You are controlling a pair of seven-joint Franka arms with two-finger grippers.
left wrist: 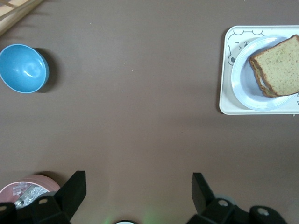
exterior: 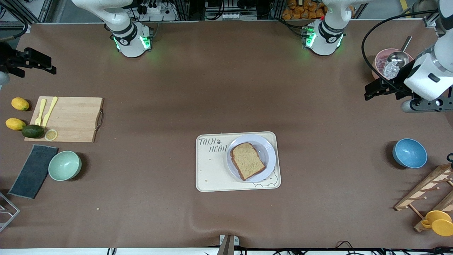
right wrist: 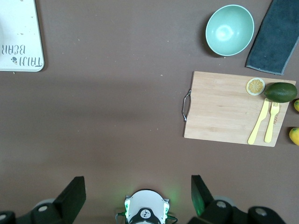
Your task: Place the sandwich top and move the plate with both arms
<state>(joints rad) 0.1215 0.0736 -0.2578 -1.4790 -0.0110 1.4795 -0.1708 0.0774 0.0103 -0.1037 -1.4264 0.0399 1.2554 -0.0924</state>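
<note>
Brown table [exterior: 226, 88]: tray [exterior: 212, 177] holds plate [exterior: 269, 156]; sandwich top [exterior: 247, 160] on plate.

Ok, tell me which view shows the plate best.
Front view: the whole plate shows on the tray, bread slice on it. The left wrist view cuts off one edge of the plate. The right wrist view shows only a tray corner.

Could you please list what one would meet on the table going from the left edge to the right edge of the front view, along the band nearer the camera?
Dark cloth → green bowl → tray → plate with sandwich top → blue bowl → wooden rack.
</note>
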